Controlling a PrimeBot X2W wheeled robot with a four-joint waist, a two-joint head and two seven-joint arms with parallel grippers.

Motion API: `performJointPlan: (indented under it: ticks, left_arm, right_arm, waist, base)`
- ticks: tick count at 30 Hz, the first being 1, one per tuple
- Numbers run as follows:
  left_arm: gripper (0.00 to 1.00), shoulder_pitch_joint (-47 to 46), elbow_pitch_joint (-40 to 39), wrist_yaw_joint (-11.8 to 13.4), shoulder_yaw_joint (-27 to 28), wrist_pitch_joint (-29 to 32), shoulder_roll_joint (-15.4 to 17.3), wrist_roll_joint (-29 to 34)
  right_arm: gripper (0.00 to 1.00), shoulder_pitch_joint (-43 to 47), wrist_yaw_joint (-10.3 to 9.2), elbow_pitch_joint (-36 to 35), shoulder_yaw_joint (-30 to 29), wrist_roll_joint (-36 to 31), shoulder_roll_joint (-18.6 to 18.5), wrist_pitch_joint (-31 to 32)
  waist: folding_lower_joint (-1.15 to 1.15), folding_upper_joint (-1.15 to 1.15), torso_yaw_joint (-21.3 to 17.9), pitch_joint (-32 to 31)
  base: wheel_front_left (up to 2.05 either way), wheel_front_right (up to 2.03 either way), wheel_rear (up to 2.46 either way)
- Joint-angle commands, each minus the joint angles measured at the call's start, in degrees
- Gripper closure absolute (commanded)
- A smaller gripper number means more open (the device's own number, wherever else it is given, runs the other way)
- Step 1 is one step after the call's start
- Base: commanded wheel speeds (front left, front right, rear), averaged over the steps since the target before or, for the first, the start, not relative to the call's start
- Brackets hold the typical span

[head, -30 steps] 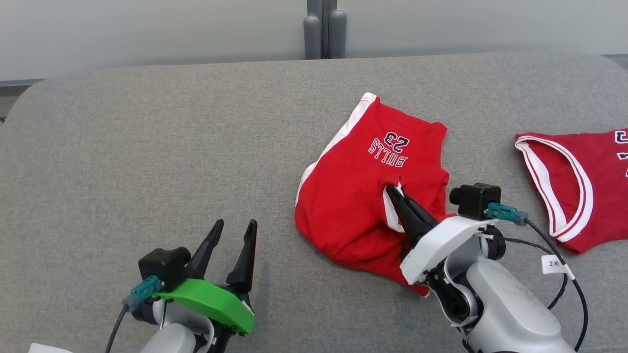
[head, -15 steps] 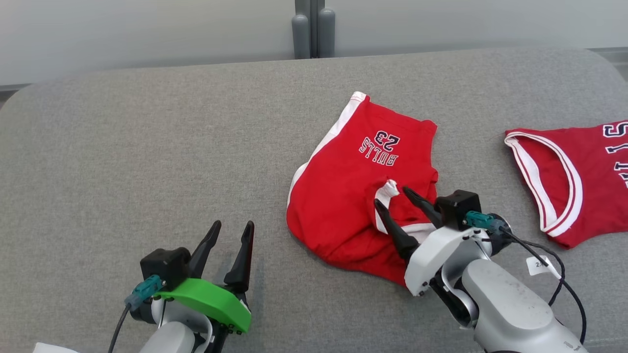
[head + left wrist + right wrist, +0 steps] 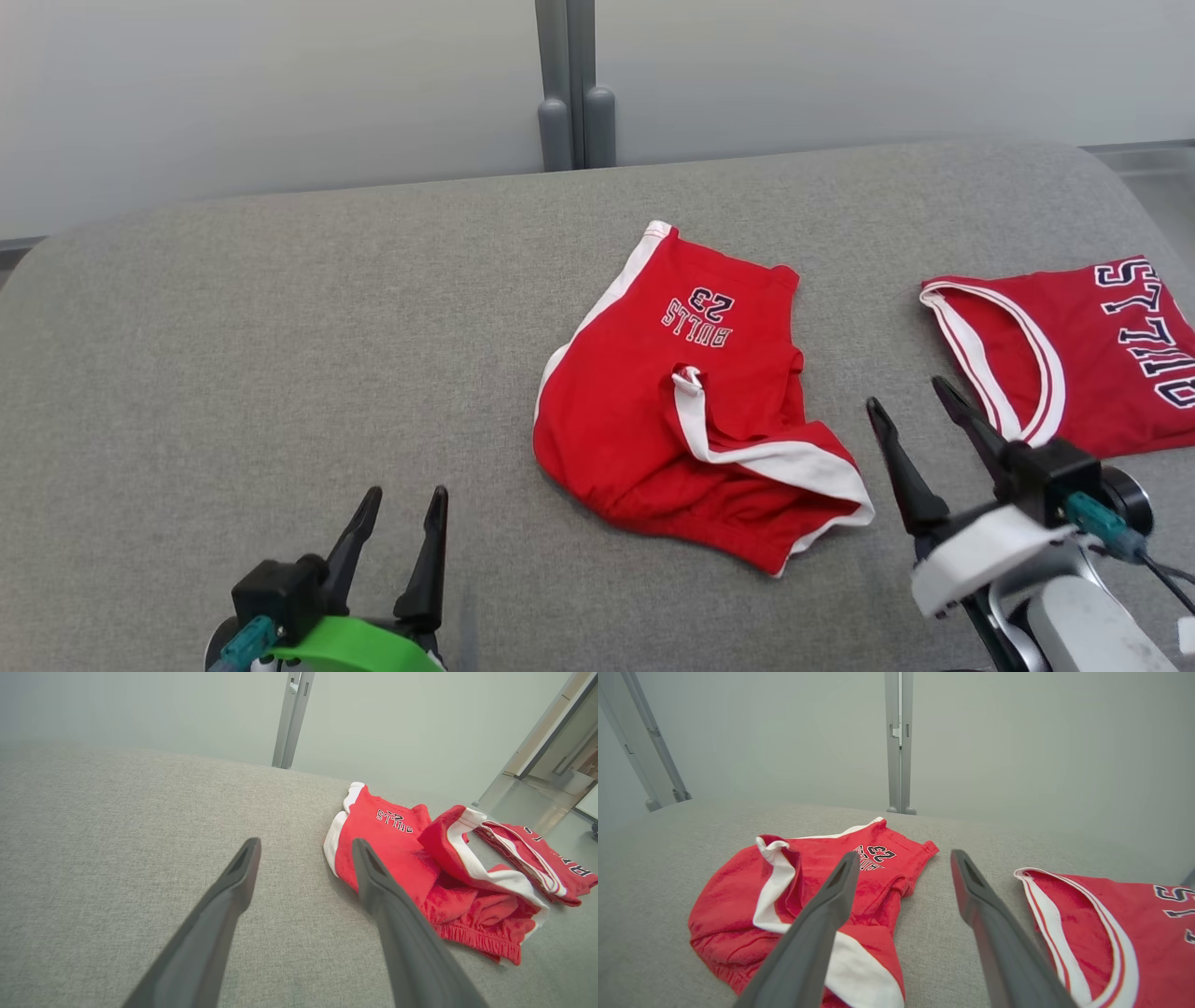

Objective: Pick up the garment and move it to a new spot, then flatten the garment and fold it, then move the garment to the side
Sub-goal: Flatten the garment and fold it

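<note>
The garment, red shorts with white trim and "BULLS 23" print, lies loosely folded on the grey table, right of centre. It also appears in the left wrist view and the right wrist view. My right gripper stands open just right of the shorts, apart from them, with nothing between its fingers. My left gripper is open near the front left, well clear of the shorts.
A second red piece, a jersey with white trim and dark lettering, lies at the table's right edge, close to my right gripper. A grey post rises behind the table against a pale wall. Bare grey surface stretches to the left.
My right gripper opened, let go of the shorts' white-trimmed fold and drew back to the right. The fold dropped onto the shorts. The head camera shifted, so the whole picture slid.
</note>
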Motion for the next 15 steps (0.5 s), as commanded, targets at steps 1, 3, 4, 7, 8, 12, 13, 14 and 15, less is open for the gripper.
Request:
performJointPlan:
  ticks: [1, 3, 4, 7, 8, 12, 13, 14, 15]
  left_arm:
    - [0.0, 1.9, -0.68, -0.25, 1.14, -0.19, 0.24, 1.43]
    - [0.0, 3.61, -1.49, -0.44, 2.61, -0.19, 0.5, 3.56]
    - [0.0, 4.43, -1.87, -0.54, 3.53, -0.19, 0.44, 4.29]
    - [0.0, 6.92, -2.79, -0.9, 6.75, -0.19, -0.68, 6.1]
    - [0.0, 7.63, -3.0, -1.29, 7.68, -0.18, -1.07, 6.67]
    - [0.0, 10.01, -3.46, -2.31, 11.59, -0.19, -2.65, 8.58]
    - [0.0, 10.4, -3.42, -2.59, 12.42, -0.2, -3.14, 9.01]
    - [0.0, 10.74, -3.34, -2.9, 12.96, -0.2, -3.54, 9.47]
    - [0.0, 11.11, -3.26, -3.24, 13.59, -0.2, -3.93, 9.88]
  right_arm:
    - [0.0, 2.9, -0.03, -1.58, -1.89, -1.91, -0.54, -0.41]
    - [0.0, 5.93, -0.03, -3.86, -4.44, -3.66, -0.19, -0.36]
    - [0.0, 7.21, -0.03, -4.65, -5.52, -4.54, -0.1, -0.37]
    - [0.0, 10.75, -0.03, -6.24, -8.56, -5.93, 0.77, -0.39]
    - [0.0, 11.8, -0.03, -6.52, -9.08, -6.72, 0.77, -0.39]
    - [0.0, 14.89, -0.05, -7.57, -12.61, -7.46, 2.99, -0.37]
    - [0.0, 15.71, -0.05, -7.64, -13.22, -7.84, 3.44, -0.38]
    - [0.0, 16.29, -0.05, -7.76, -14.04, -7.79, 4.28, -0.38]
    - [0.0, 16.92, -0.05, -7.89, -14.62, -8.19, 4.66, -0.38]
  waist:
    - [0.0, 0.0, -0.2, -0.94]
    - [0.0, 0.0, -0.23, -1.2]
    - [0.0, 0.0, -0.25, -1.29]
    - [0.0, 0.0, -0.22, -1.77]
    - [0.0, 0.0, -0.12, -2.08]
    - [0.0, 0.0, 0.21, -2.61]
    - [0.0, 0.0, 0.33, -2.68]
    - [0.0, 0.0, 0.42, -2.76]
    - [0.0, 0.0, 0.52, -2.81]
  base:
    - [0.0, 0.0, 0.0]
    - [0.0, 0.0, 0.0]
    - [0.0, 0.0, 0.0]
    - [0.0, 0.0, 0.0]
    - [0.0, 0.0, 0.0]
    - [0.0, 0.0, 0.0]
    - [0.0, 0.0, 0.0]
    - [0.0, 0.0, 0.0]
    - [0.0, 0.0, 0.0]
